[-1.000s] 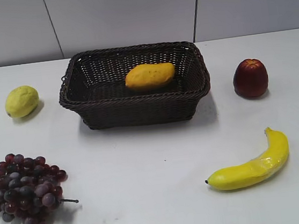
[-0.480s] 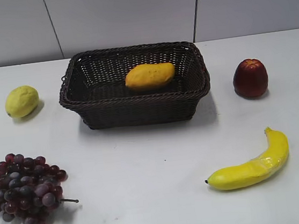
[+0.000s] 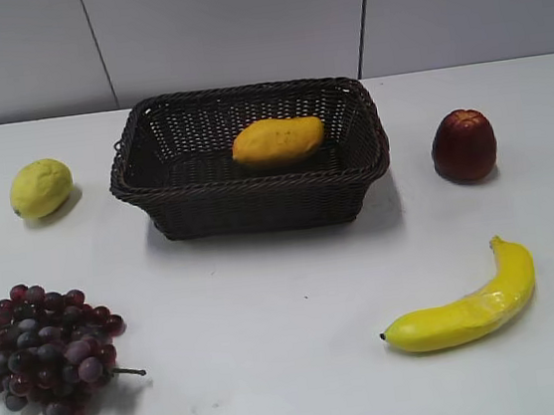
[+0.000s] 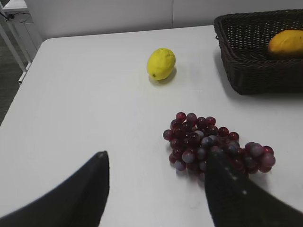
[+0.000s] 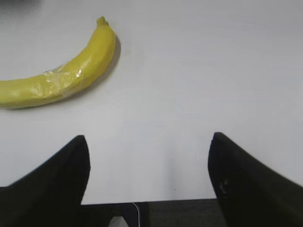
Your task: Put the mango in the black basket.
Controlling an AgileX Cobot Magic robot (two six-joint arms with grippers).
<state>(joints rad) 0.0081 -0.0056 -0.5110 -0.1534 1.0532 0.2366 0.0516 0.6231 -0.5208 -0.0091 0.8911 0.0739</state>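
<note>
The orange-yellow mango (image 3: pixel 277 139) lies inside the black basket (image 3: pixel 256 198), which stands at the back middle of the white table. In the left wrist view the mango (image 4: pixel 286 43) and the basket (image 4: pixel 258 71) show at the top right. My left gripper (image 4: pixel 156 158) is open and empty above the table, next to the grapes. My right gripper (image 5: pixel 149 142) is open and empty over the table's front edge, below the banana. Neither gripper shows in the exterior view.
A lemon (image 3: pixel 41 187) lies left of the basket. Dark red grapes (image 3: pixel 43 352) lie at the front left. A red apple (image 3: pixel 463 144) stands right of the basket. A banana (image 3: pixel 468 306) lies at the front right.
</note>
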